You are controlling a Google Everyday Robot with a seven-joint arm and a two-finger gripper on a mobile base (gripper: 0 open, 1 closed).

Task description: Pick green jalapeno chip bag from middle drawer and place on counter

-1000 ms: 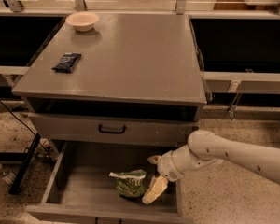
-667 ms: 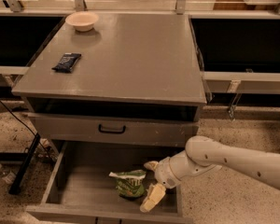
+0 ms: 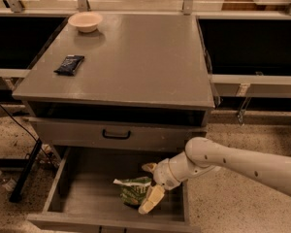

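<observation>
Leftward by a little is how the white arm [image 3: 242,165] has shifted since a second ago, so the claw [image 3: 146,188] now sits closer in over the right end of the green chip bag [image 3: 130,192], which lies where it did before. The claw is low inside the open drawer [image 3: 82,200], toward its right front part. Its two pale fingers [image 3: 153,199] stand wide apart: one points left past the bag's far edge, and the other slants down across the bag's near right corner toward the drawer's front wall. The bag lies crumpled on the drawer's grey floor with its whitish end pointing left, and its right part falls between the spread fingers; whether either finger presses on it I cannot tell. Above the open drawer is a closed drawer front [image 3: 77,130] with a black handle [image 3: 116,134], and above that the grey tabletop [image 3: 145,62]. On the tabletop a pale bowl [image 3: 85,21] stands near the far left corner, and a small dark packet [image 3: 69,64] lies flat near the left edge, well apart from the bowl. A black stand leg [image 3: 25,171] slants on the speckled floor [image 3: 233,215] left of the cabinet.
</observation>
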